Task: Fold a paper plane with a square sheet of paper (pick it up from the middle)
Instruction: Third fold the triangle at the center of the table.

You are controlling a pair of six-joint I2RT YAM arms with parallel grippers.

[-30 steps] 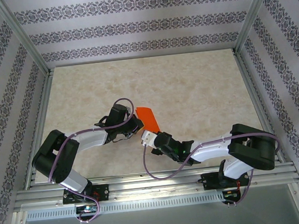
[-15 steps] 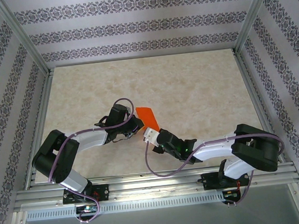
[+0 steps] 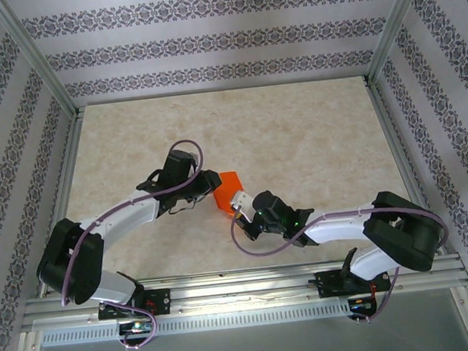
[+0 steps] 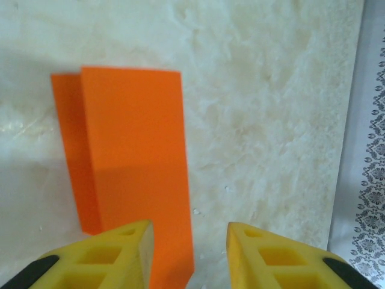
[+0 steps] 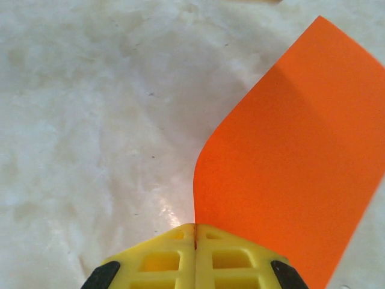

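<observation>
With the right fingers (image 5: 195, 238) clamped on the sheet (image 5: 289, 162) edge and the left fingers (image 3: 211, 183) parted, empty, lay it flat, edges aligned.

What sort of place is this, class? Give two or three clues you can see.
Probably a lab robot test cell: left arm and right arm bolted to an aluminium rail, patterned wall panels enclosing the tabletop, and orange paper as the workpiece.

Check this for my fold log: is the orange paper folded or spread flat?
Folded: the orange paper shows two overlapping layers, one layer's edge offset beside the other.
</observation>
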